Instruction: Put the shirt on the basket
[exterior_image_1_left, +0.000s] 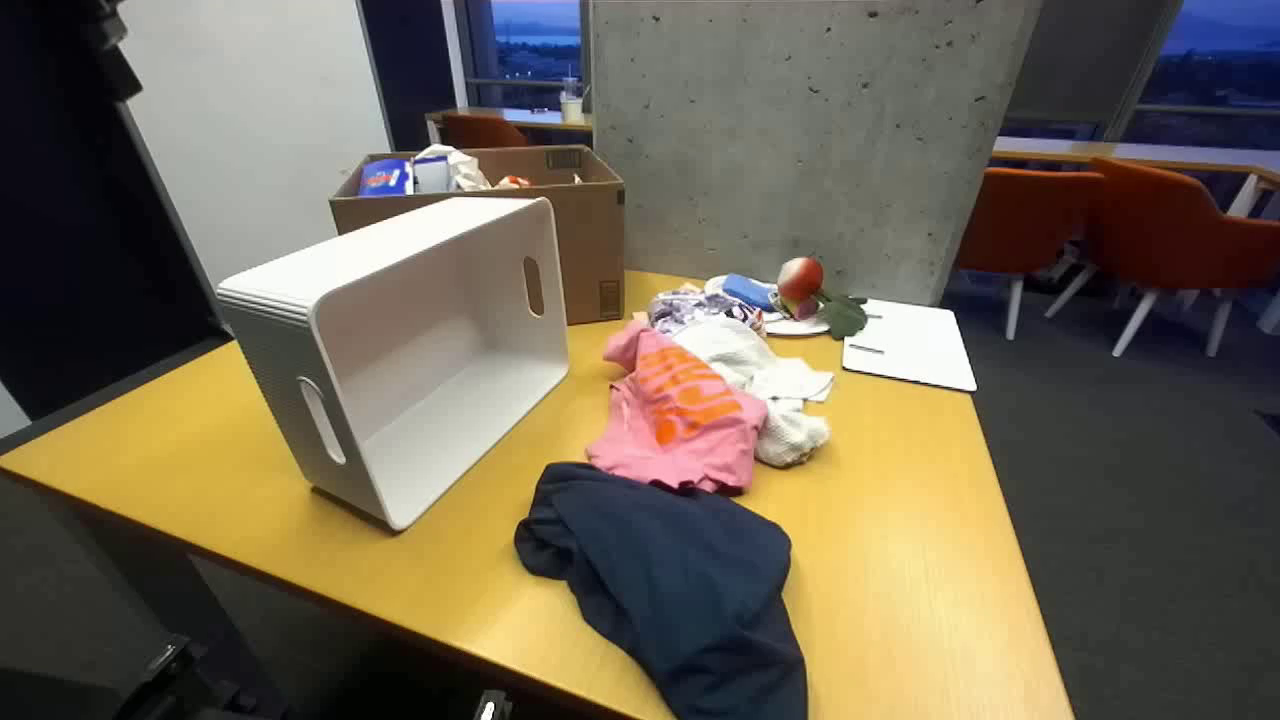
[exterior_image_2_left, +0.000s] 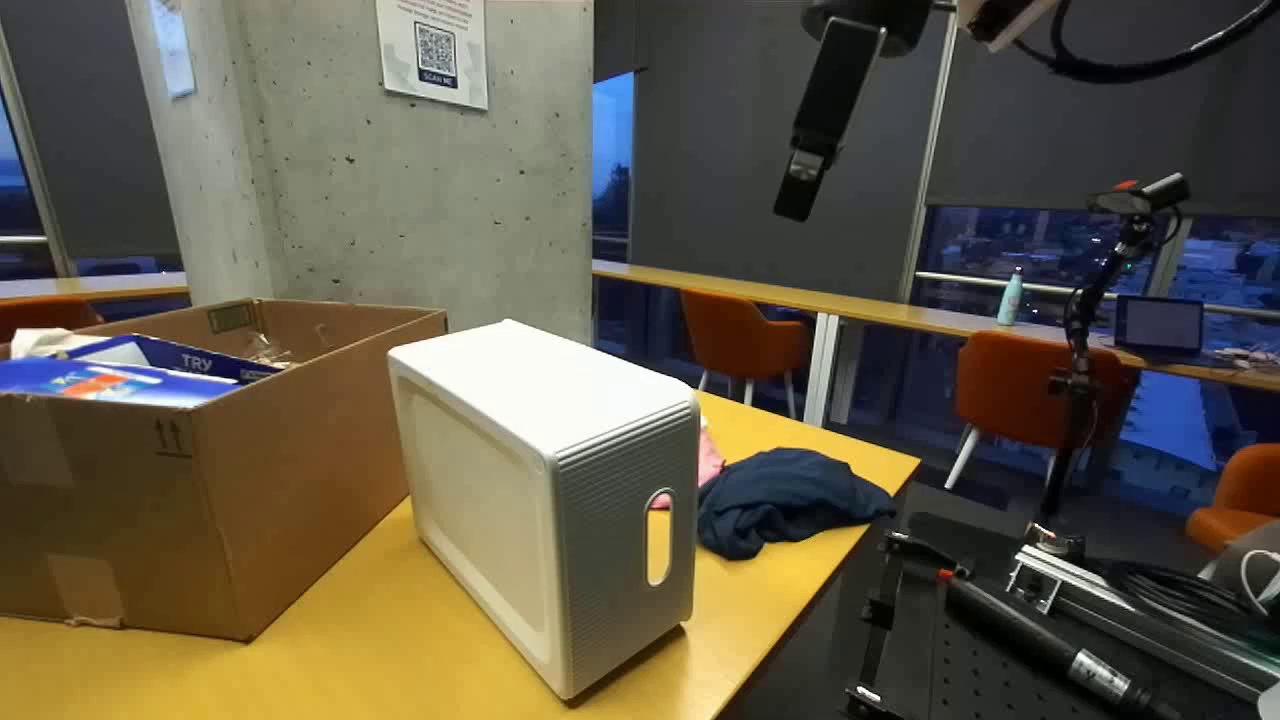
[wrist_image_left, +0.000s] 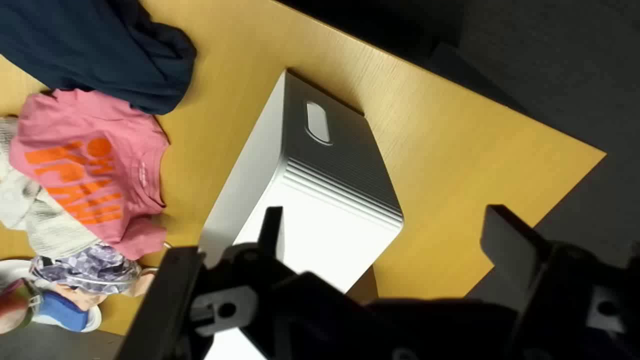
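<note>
yel. tbl w/ shirt, basket | 1 concr. pillar adj. | chairs

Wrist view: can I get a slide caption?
Open gripper above the white basket, which stands on its side; navy shirt and pink garment lie on the table, outside it.

The basket is white plastic, smooth inside and finely ribbed at its end. The shirt is soft, matt navy cloth. The pink garment is likewise matt cloth; the whitish cloth shows a coarse, waffle-like weave. The desk has a smooth, faintly grained wood surface with a slight sheen. The box is dull brown cardboard. The pillar is rough, pitted concrete. The gripper is mostly matt black.
</note>
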